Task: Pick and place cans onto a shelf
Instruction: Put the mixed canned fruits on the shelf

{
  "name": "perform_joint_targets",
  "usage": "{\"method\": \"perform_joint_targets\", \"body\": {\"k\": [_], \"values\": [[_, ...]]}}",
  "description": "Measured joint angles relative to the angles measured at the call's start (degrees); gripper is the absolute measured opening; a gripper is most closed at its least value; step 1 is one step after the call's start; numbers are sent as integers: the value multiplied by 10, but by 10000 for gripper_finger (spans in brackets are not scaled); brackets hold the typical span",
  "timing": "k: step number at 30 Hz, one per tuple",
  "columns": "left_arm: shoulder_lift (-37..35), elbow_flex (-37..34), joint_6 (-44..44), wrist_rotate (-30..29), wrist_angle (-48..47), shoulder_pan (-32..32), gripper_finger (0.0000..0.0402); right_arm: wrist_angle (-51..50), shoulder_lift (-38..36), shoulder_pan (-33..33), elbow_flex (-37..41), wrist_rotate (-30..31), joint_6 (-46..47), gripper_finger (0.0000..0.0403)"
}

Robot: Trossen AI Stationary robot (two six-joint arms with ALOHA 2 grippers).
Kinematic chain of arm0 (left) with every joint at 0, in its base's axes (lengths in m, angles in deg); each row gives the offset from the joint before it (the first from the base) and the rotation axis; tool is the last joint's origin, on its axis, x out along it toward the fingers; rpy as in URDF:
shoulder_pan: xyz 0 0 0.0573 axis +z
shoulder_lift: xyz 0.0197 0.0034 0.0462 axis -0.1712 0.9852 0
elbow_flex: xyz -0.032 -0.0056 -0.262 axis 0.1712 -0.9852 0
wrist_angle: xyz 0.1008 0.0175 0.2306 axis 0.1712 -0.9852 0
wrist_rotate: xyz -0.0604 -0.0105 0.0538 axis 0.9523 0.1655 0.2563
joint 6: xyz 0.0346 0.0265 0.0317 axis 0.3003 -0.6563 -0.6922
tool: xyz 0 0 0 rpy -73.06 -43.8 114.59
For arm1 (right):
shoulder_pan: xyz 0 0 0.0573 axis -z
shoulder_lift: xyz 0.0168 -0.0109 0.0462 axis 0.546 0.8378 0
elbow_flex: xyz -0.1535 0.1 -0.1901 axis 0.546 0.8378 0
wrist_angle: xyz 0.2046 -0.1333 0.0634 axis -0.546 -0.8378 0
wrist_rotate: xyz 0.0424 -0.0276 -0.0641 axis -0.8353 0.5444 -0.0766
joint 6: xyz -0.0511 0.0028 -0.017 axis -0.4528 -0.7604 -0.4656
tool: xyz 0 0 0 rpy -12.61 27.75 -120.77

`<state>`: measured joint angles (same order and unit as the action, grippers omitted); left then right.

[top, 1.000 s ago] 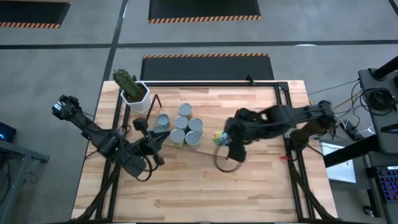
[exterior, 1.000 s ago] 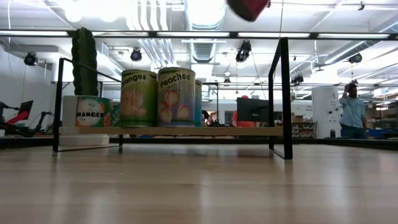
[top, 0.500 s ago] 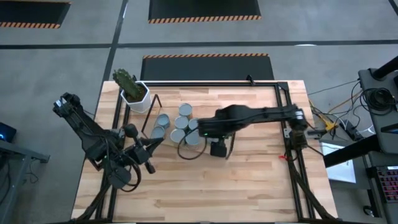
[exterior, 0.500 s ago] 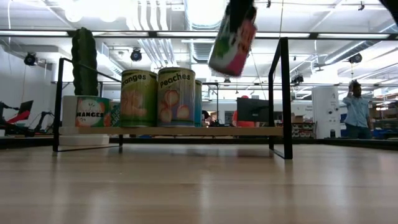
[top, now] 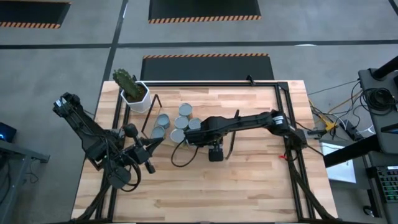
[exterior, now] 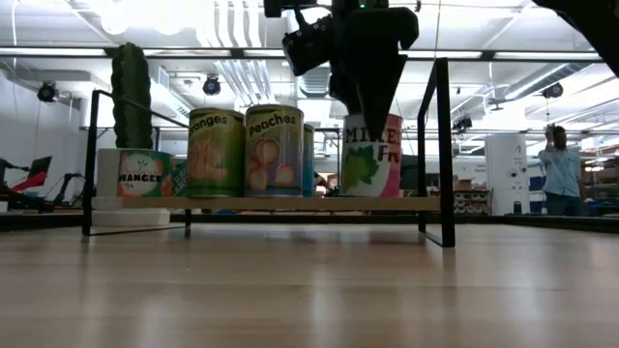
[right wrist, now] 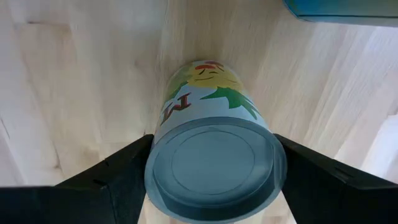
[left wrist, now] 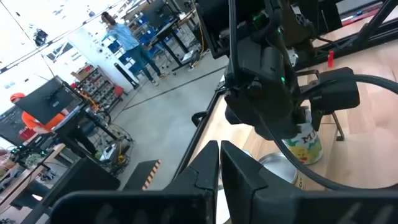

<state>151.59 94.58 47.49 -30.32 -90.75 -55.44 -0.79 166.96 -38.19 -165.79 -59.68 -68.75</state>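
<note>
The right gripper point(exterior: 363, 92) stands over the shelf point(exterior: 261, 204), its fingers point(right wrist: 118, 177) pinching a mixed-fruit can point(exterior: 371, 155) by the sides just below its top rim. The can sits upright on the shelf board, just right of the peaches can point(exterior: 274, 151) and the oranges can point(exterior: 215, 153), near the shelf's right wire upright. The likeliest trouble from here seems to be at release: if the fingers spread unevenly or the arm lifts before they clear, the can could be dragged or tipped, and with so little room it might knock its neighbours. The left gripper point(top: 146, 157) waits over the near-left of the table point(top: 249, 186), fingers point(left wrist: 205, 171) pressed together on nothing. The low view shows the can's base level on the board and its gap to the peaches can, which the high view cannot, since the right arm covers that spot. The high view gives the cluster of silver can tops point(top: 179, 122) and the plant pot point(top: 135, 96) at the far left. The right wrist view alone shows both fingers flanking the lid point(right wrist: 214, 165).
</note>
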Motion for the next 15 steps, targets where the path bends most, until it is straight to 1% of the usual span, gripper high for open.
{"method": "perform_joint_targets", "body": {"k": [8,15], "values": [[0,0,0,0,0,0,0,17,0,1,4,0,-12,294],[0,0,0,0,0,0,0,28,0,0,5,1,-14,330]]}}
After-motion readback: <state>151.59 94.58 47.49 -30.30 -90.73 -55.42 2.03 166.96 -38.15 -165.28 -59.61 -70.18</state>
